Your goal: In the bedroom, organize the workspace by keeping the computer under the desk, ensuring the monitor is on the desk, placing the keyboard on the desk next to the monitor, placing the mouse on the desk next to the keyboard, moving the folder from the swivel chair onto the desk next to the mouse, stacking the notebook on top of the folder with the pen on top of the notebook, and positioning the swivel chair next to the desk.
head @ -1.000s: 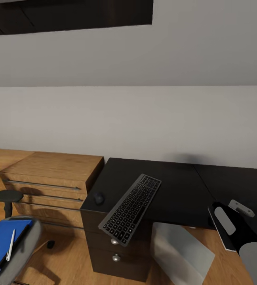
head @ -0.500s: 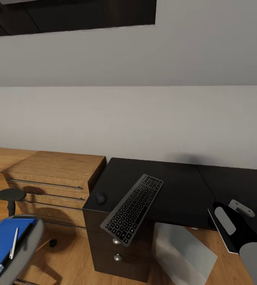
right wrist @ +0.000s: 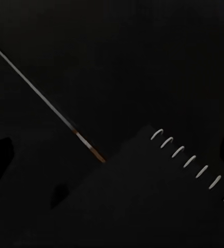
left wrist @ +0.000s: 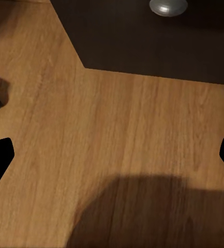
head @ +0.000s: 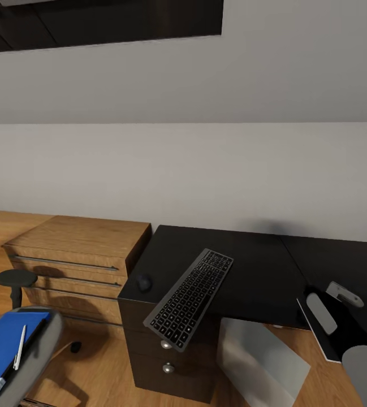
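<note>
Keyboard (head: 188, 298) overhangs my black worktop (head: 245, 271) edge, mouse (head: 144, 282) beside it; folder (head: 2, 345) w/ pen (head: 19, 347) on swivel chair (head: 33, 356); both my claws' fingers apart, empty

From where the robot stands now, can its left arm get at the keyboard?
Probably yes. The keyboard lies uncovered, overhanging the dark cabinet's front edge, the mouse apart from it; the left tool hangs open over floor by that cabinet.
</note>
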You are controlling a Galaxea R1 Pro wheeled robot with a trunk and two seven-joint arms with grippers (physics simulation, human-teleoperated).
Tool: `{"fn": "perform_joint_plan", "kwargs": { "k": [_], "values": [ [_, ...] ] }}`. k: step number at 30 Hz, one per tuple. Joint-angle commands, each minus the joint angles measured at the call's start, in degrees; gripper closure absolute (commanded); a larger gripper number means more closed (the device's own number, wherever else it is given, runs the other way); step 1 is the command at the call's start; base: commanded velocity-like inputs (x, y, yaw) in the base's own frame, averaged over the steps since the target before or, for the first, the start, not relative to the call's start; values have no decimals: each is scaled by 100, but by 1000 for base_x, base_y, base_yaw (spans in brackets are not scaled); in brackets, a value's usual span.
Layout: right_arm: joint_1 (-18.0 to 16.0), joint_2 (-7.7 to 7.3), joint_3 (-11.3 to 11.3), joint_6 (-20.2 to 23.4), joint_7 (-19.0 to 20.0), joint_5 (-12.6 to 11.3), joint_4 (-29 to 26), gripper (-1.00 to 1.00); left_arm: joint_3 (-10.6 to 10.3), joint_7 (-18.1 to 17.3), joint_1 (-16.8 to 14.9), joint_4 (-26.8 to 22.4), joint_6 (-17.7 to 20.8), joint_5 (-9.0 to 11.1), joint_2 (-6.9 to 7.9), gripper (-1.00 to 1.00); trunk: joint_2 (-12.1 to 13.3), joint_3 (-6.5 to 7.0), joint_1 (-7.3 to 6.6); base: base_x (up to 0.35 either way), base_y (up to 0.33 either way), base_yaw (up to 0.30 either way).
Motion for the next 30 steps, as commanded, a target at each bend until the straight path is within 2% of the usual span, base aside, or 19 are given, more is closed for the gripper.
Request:
{"fn": "perform_joint_plan", "kwargs": {
  "k": [1,6,13,15,18,20,21,23,28,29,30],
  "values": [
    [1,-5,0,36,-28,-21,-53,-100,-49,34,-8,10,-37,61,0,-100,-3,-6,0,0,0,0],
    [11,-15,1,87,-39,-18,-392,-100,-49,36,-8,10,-37,60,0,-100,-3,-6,0,0,0,0],
    [127,-19,1,521,-47,-13,-1291,-100,-50,36,-8,14,-37,61,0,-100,-3,-6,0,0,0,0],
    [246,-17,1,644,-45,-14,-1560,-100,-50,36,-8,14,-37,60,0,-100,-3,-6,0,-16,14,0],
    [846,-4,20,835,-25,-14,-2587,-100,-50,33,-8,18,-37,59,0,-100,-3,-6,0,-150,137,0],
    [1086,3,48,871,-20,-10,-2997,-100,-46,30,-8,18,-37,60,0,-100,-3,-6,0,-219,205,0],
    [1263,18,116,894,-21,-5,-3321,-100,-44,29,-7,18,-37,61,0,-100,-3,-6,0,-236,224,0],
    [1418,73,257,913,-29,-17,-3623,-100,-42,25,-8,19,-37,61,0,-100,-3,-6,0,-218,220,0],
    [1460,127,295,918,-31,-30,-3721,-100,-41,22,-6,19,-37,61,0,-100,-3,-6,0,-177,203,0],
    [1473,211,314,927,-31,-41,-3762,-100,-41,9,-8,19,-34,61,0,-100,-3,-6,0,-219,244,0],
    [1474,231,313,927,-31,-40,-3764,-100,-41,7,-8,19,-35,61,0,-100,-3,-6,0,-218,250,0]
  ]
}}
